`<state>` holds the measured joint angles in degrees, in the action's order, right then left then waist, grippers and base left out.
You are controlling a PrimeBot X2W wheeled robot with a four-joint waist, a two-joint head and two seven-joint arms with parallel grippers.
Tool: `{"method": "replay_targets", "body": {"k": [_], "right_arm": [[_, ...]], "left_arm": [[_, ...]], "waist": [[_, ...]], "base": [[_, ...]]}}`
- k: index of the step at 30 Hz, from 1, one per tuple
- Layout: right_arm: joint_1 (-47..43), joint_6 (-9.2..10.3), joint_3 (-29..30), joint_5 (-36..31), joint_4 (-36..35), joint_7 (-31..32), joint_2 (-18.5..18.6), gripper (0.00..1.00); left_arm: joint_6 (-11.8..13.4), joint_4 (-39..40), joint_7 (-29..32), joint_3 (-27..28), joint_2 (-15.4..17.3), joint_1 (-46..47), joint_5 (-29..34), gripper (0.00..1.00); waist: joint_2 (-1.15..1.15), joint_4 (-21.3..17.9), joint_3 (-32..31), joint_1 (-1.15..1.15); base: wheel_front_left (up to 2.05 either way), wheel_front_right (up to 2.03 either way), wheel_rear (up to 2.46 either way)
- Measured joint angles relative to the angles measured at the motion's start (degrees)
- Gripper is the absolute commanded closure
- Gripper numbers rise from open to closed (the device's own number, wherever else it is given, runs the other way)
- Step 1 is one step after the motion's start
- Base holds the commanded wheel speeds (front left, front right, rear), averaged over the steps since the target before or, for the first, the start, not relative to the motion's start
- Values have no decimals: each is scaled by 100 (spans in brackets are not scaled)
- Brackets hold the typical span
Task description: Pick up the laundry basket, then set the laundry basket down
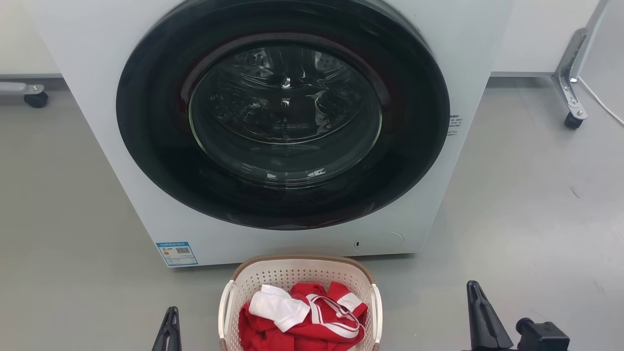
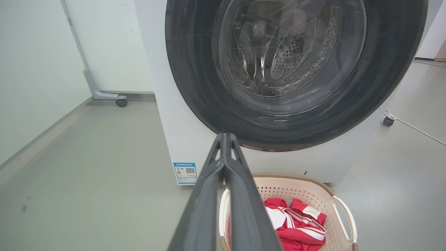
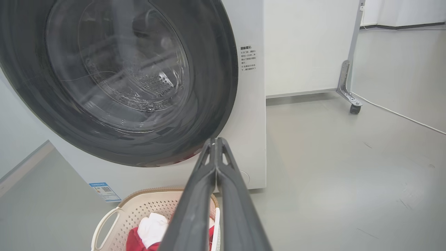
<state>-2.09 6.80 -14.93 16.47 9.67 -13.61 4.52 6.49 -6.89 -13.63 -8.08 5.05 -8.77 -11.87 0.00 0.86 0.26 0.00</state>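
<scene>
Cream-white perforated plastic laundry basket (image 1: pixel 292 275) with brown woven-look rim, down on the grey floor (image 1: pixel 526 195), just in front of the white front-loading washing machine (image 1: pixel 219 241), red and white clothes (image 1: pixel 302 321) inside. Left claw (image 2: pixel 225 139) closed tip to tip, gripping nothing, near the basket's left side. Right claw (image 3: pixel 216 143) likewise closed and empty, farther off to the right.

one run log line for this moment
phase: pre-grasp | laundry basket: on floor before washing machine, clothes inside | left claw: shut, empty | right claw: shut, empty

Dark, slim, tapered claw fingers (image 2: pixel 244 209)
</scene>
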Motion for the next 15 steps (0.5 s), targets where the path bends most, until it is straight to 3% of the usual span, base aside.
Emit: {"method": "replay_targets", "body": {"k": [15], "right_arm": [[41, -227, 375, 1295, 118, 354, -33, 100]], "left_arm": [[-205, -177, 354, 219, -35, 107, -1381, 100]], "waist": [[0, -15, -4, 0]], "base": [[0, 0, 0]]}}
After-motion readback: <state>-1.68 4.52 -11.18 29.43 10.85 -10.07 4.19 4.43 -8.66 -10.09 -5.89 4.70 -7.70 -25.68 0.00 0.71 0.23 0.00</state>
